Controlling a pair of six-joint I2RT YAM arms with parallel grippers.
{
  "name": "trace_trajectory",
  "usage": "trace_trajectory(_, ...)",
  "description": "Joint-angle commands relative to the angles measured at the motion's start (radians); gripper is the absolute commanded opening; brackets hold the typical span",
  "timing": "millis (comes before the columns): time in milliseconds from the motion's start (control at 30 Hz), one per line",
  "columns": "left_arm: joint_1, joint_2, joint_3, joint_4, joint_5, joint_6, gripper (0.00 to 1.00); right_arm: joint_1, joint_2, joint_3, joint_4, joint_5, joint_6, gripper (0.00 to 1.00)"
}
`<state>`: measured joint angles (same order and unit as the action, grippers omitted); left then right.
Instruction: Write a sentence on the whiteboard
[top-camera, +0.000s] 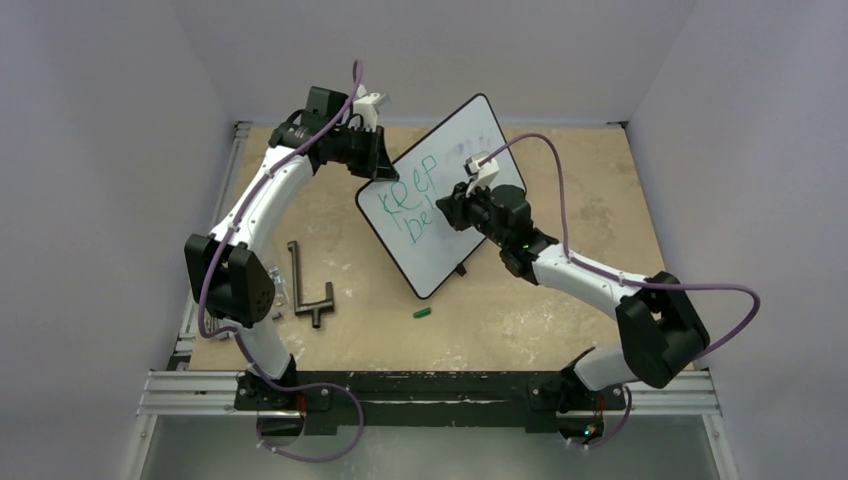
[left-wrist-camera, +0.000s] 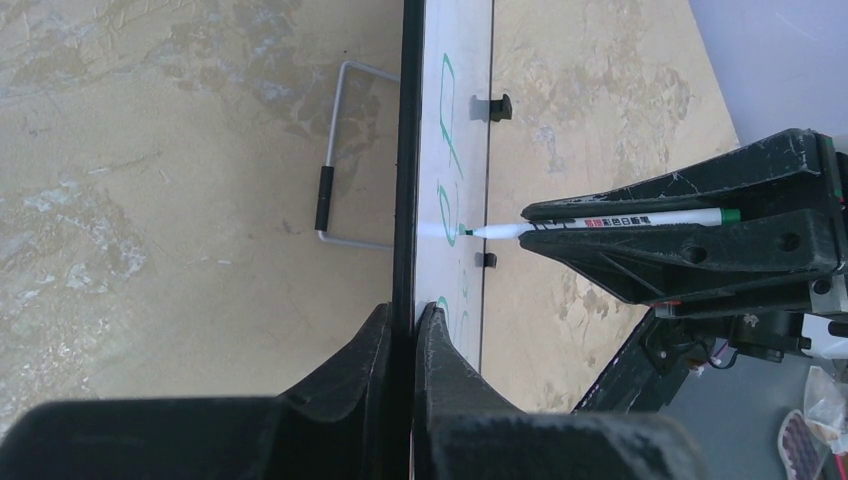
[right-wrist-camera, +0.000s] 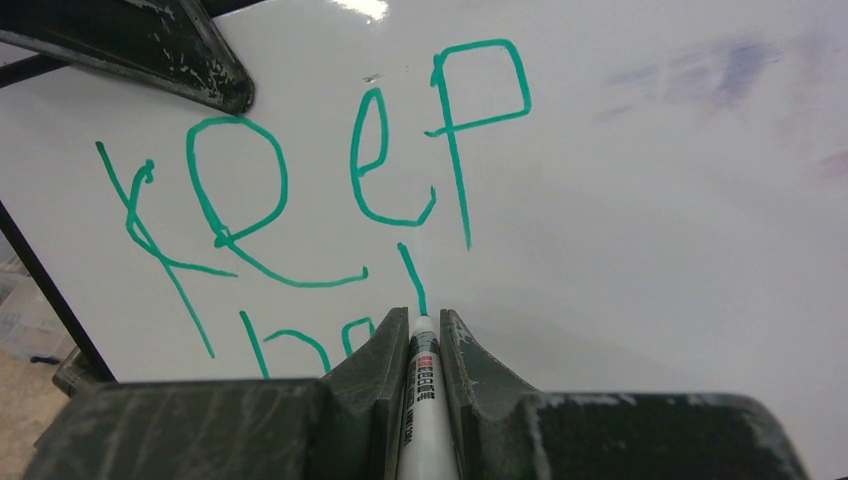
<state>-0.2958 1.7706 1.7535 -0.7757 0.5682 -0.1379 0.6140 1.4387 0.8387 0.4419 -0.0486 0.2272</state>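
On the left, the left gripper (left-wrist-camera: 402, 330) is clamped shut on the black-framed edge of the whiteboard (top-camera: 432, 262), which stands tilted at mid-table between the two arms. The sentence (right-wrist-camera: 356, 160) looks barely begun. "Keep" fills the first line in green, and a second line below shows only "be" and one upright stroke, so most of the wording seems unwritten. The board is glossy white, faintly smudged toward its right. On the right, the right gripper (right-wrist-camera: 423, 318) pinches the marker (right-wrist-camera: 422, 385), whose tip touches the board.
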Motion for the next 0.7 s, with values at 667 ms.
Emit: trace_trajectory(667, 0.011, -0.034, -0.021, -0.066, -0.251, 0.093, 0.0, 0.001, -0.053, -0.05, -0.052, 0.043, 0.001, 0.0)
